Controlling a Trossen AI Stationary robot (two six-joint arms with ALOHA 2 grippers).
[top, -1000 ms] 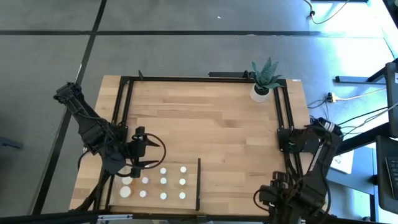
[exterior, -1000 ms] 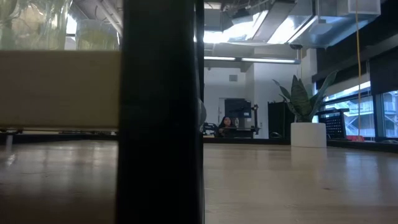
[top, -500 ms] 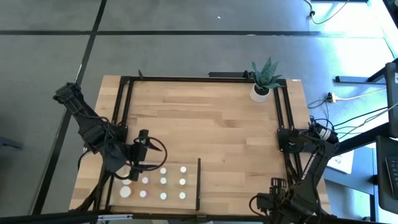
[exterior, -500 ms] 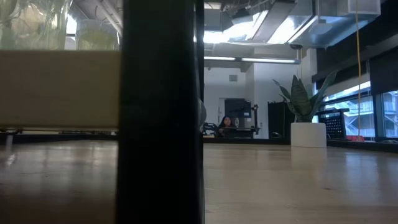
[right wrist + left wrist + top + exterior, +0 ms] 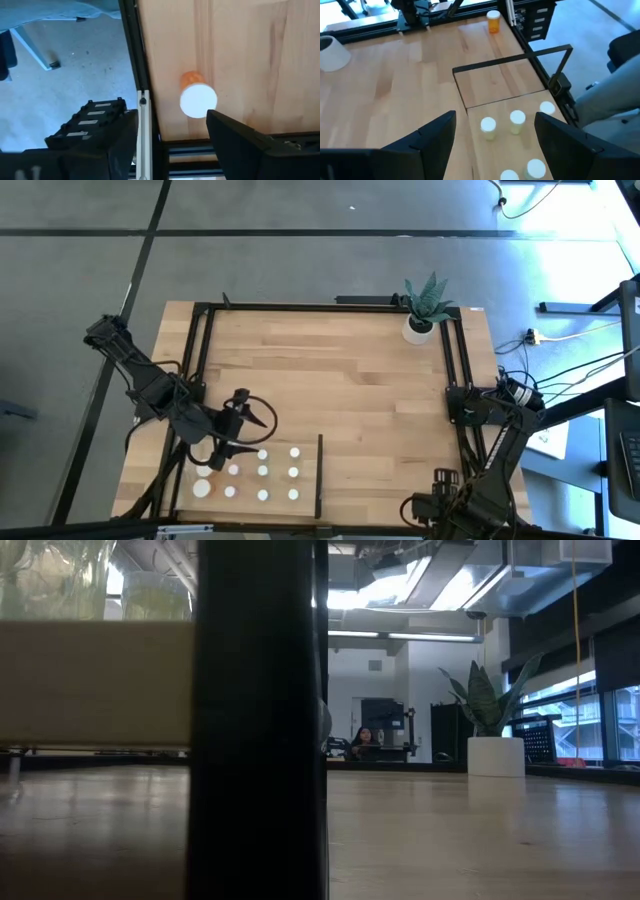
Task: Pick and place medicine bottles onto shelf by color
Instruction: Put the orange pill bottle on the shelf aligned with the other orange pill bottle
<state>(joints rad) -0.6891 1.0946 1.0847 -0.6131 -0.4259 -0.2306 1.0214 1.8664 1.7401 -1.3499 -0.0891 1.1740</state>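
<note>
The right claw (image 5: 172, 145) hangs wide and empty over the orange bottle (image 5: 196, 95) at the table's (image 5: 340, 380) four o'clock edge, so it should drop straight, centred, before pinching.

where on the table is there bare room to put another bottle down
The widest bare patch is the table middle, between the plant pot and the black strip. Bare too: right of that strip. Crowded: the shelf, with rows of white-capped bottles, and the left tool over its far edge. One orange bottle stands by the rail.
</note>
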